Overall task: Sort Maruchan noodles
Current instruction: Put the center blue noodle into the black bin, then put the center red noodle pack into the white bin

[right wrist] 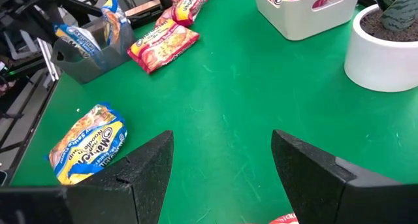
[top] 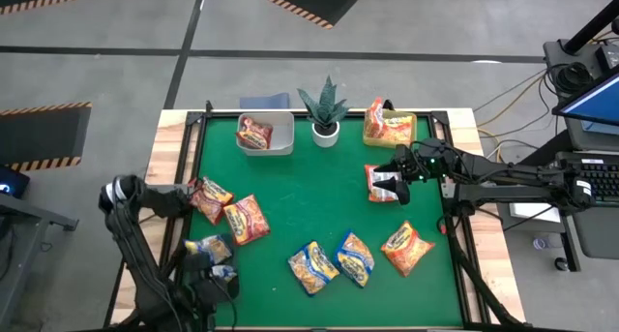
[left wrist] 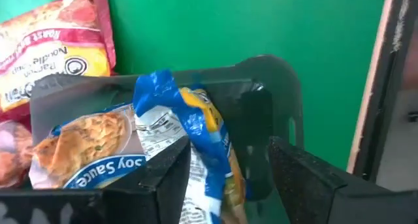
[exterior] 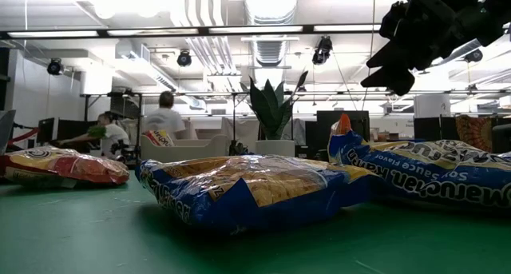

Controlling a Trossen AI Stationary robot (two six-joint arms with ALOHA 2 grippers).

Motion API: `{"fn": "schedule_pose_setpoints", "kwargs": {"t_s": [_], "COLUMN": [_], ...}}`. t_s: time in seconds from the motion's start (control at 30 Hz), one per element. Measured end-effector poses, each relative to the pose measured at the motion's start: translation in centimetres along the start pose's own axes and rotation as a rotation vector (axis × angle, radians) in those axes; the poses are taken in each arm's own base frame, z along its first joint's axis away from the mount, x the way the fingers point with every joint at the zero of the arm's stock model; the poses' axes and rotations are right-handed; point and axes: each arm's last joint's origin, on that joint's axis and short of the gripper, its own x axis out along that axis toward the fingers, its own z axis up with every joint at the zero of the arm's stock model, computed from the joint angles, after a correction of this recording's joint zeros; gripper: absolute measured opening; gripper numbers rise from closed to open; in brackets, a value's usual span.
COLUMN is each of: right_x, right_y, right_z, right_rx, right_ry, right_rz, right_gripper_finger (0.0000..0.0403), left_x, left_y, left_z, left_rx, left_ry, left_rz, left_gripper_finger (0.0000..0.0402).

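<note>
Noodle packets scattered around the potted plant [top: 324,109] on the green table [top: 309,206].

Four blue-yellow packets [top: 336,260] are visible: two loose, well in front of the plant, and two in the dark bin [top: 215,252] under the left gripper [top: 215,274], whose fingers stand apart, holding nothing. Several orange-red packets [top: 230,208] lie left of the plant; one sits in the white bin [top: 265,135] beside it. The right gripper [top: 397,177] hovers open over a red-white packet [top: 379,184].

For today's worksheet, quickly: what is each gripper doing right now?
Left gripper: fingers open, over a blue-yellow noodle packet in the grey bin.
Right gripper: fingers open, holding nothing.
</note>
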Motion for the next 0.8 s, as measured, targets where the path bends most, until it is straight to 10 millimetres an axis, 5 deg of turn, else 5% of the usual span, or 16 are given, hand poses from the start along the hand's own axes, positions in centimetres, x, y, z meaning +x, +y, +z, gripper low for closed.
{"fn": "schedule_pose_setpoints", "kwargs": {"t_s": [0.3, 0.6, 0.8], "right_x": [0.0, -0.1, -0.1], "right_y": [0.0, 0.2, 0.2], "right_z": [0.0, 0.5, 0.5], "right_rx": [-0.008, -0.015, -0.041], "right_ry": [0.0, -0.021, -0.019], "right_rz": [0.001, 0.007, 0.008], "right_gripper_finger": [0.0244, 0.0244, 0.0244], "left_x": [-0.3, -4.6, -6.8], "left_y": [-1.5, -1.0, 0.5], "left_z": [1.6, 5.3, 6.8], "left_rx": [-0.062, -0.219, -0.237], "left_ry": [0.191, 0.042, -0.134], "left_rz": [0.193, -0.027, 0.014], "left_gripper_finger": [0.0152, 0.0103, 0.0068]}}
